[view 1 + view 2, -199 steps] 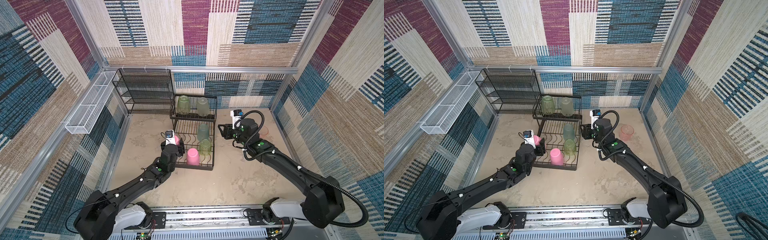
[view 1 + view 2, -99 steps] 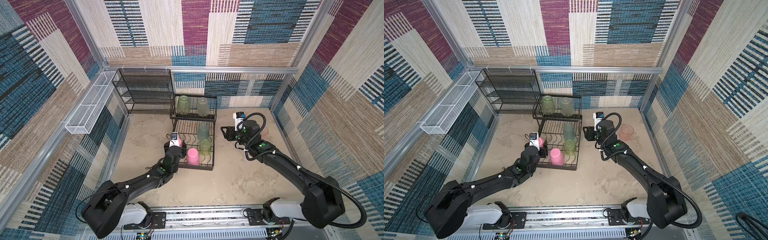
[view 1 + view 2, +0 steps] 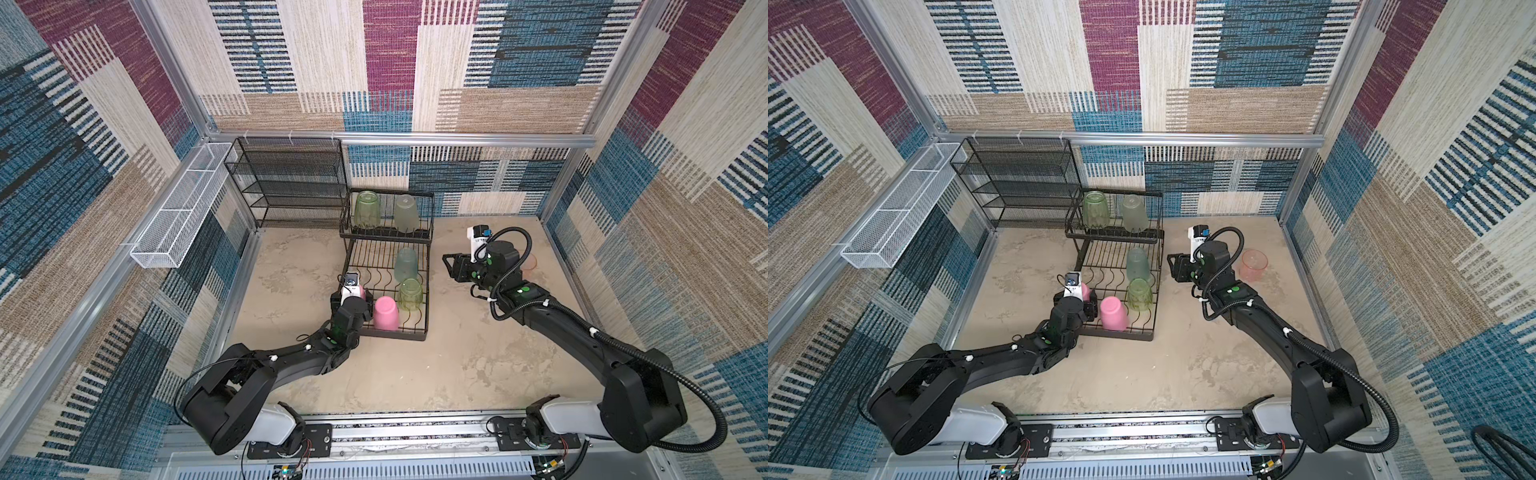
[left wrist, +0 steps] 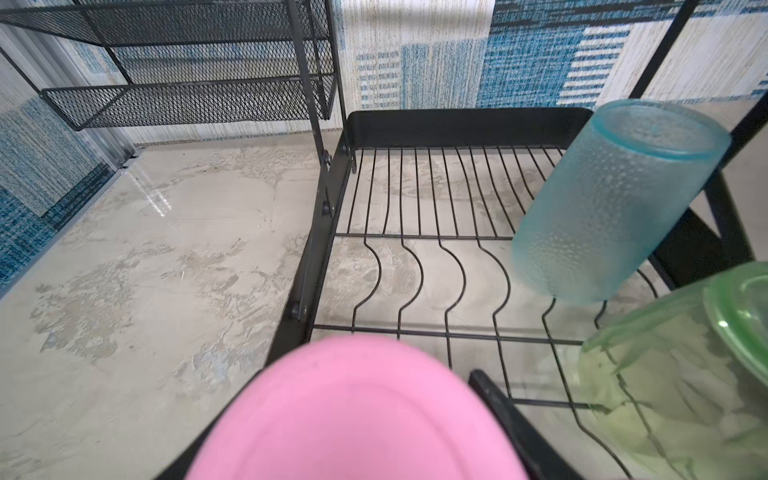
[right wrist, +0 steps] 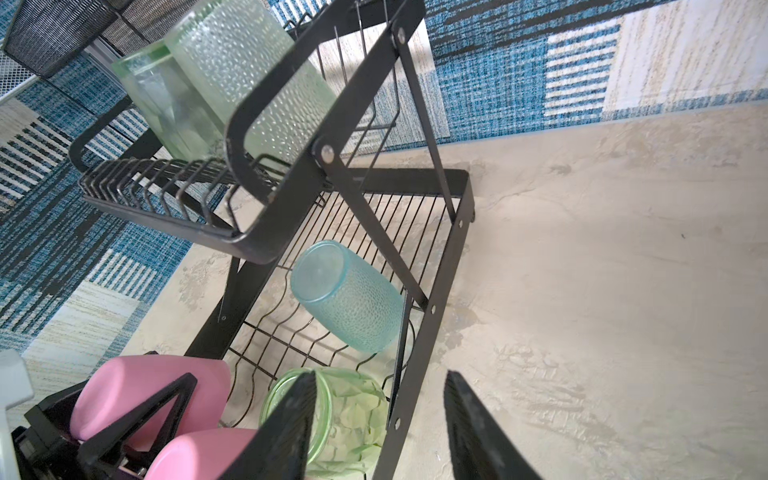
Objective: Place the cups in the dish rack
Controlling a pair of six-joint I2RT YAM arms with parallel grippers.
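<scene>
One pink cup (image 4: 353, 415) between left jaws

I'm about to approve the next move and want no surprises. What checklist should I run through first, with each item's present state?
1. Left claw grips the pink cup: ok.
2. Free space in the dish rack beyond that cup: ok.
3. Held cup already resting on the rack: cannot tell.
4. Right claw open and empty: ok.
5. Right claw apart from the rack: ok.
6. Every cup loaded: not ok; a clear pink cup stands on the table beside the right arm.
</scene>
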